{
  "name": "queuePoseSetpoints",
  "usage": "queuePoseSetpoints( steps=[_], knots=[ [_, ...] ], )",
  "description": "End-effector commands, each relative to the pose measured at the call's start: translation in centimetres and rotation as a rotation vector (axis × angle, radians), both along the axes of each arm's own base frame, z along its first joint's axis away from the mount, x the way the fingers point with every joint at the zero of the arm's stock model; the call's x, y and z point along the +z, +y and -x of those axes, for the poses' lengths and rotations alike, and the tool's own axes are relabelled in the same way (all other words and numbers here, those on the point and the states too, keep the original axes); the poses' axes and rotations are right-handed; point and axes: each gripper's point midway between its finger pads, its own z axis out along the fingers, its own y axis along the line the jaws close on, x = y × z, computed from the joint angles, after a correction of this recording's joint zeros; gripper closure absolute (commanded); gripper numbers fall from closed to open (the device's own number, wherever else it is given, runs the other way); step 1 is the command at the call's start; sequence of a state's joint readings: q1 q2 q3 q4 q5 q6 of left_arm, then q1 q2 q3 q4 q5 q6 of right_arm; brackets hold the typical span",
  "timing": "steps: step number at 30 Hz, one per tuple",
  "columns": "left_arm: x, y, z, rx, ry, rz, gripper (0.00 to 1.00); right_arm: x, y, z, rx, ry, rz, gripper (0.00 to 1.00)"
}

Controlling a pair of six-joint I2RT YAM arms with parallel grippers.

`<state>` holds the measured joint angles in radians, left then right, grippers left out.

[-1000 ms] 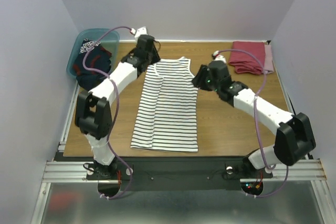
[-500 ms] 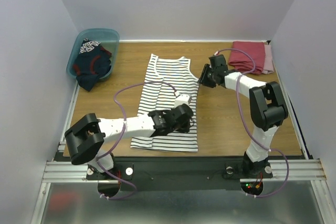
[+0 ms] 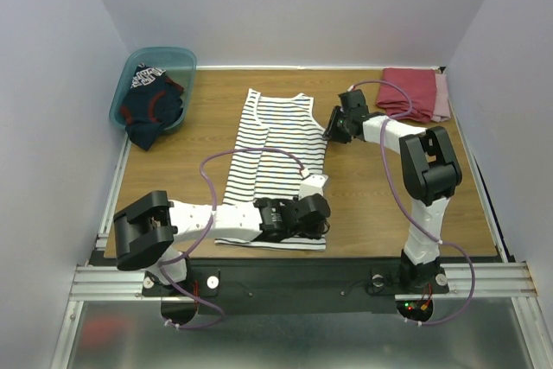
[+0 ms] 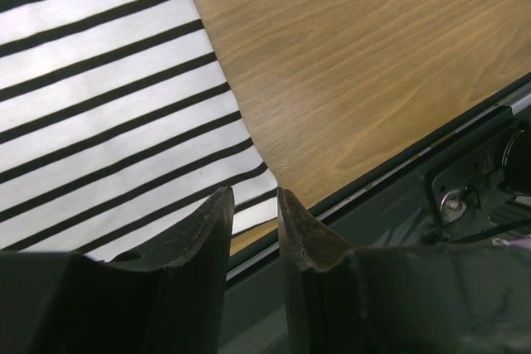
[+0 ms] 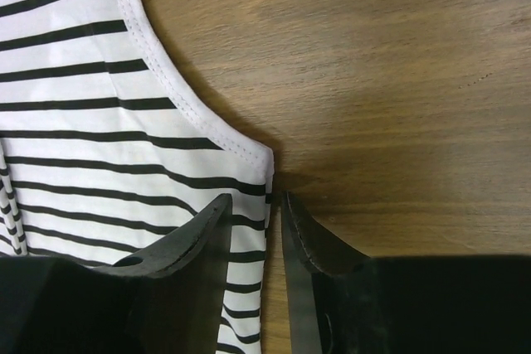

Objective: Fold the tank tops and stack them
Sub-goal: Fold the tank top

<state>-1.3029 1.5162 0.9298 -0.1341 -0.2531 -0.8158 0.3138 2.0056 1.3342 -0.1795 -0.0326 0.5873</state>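
The left claw (image 4: 253, 196) is held low over the near right hem corner of the striped tank top (image 3: 276, 162), its jaws parted by only a narrow gap, and nothing is seen to be pinched between them. The right claw (image 5: 255, 201) is likewise narrowly parted and is set just beside the corner below the right armhole, with the cloth's edge lying just ahead of its tips; no grip is shown there either.

The striped tank top is spread lengthwise on the bench (image 3: 371, 205), and its left long side appears to be folded inward. The right side is judged to be the fold in hand, with the crosswise folds not yet made.

The navy tank top (image 3: 147, 110) is bunched, unfolded, in the teal bin (image 3: 186, 58) at the far left. A folded red cloth (image 3: 415, 92) is seen at the far right corner. No stack of the two tops is begun, so most of the task is judged to remain.
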Motion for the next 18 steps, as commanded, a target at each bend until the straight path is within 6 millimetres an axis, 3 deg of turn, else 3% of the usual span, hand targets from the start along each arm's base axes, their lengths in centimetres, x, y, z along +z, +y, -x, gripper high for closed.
queuePoseSetpoints(
  steps=[1,4,6,12,18],
  knots=[
    [0.9,-2.1,0.4,-0.018,-0.019,0.017,0.59,0.7,-0.3,-1.4,-0.019,-0.045,0.01,0.64],
    [0.1,-2.9,1.2,-0.042,-0.024,-0.024,0.55,0.5,-0.9,-2.0,-0.04,-0.054,0.039,0.66],
    [-0.4,-3.2,1.7,-0.052,-0.027,-0.059,0.55,0.5,-1.0,-2.1,-0.049,-0.057,0.048,0.73],
    [-1.8,-3.8,2.6,-0.073,-0.035,-0.139,0.52,0.5,-1.1,-2.6,-0.051,-0.062,0.048,0.81],
    [-3.1,-3.3,2.8,-0.055,-0.074,-0.257,0.5,0.6,-1.1,-2.9,-0.05,-0.067,0.044,0.88]
  ],
)
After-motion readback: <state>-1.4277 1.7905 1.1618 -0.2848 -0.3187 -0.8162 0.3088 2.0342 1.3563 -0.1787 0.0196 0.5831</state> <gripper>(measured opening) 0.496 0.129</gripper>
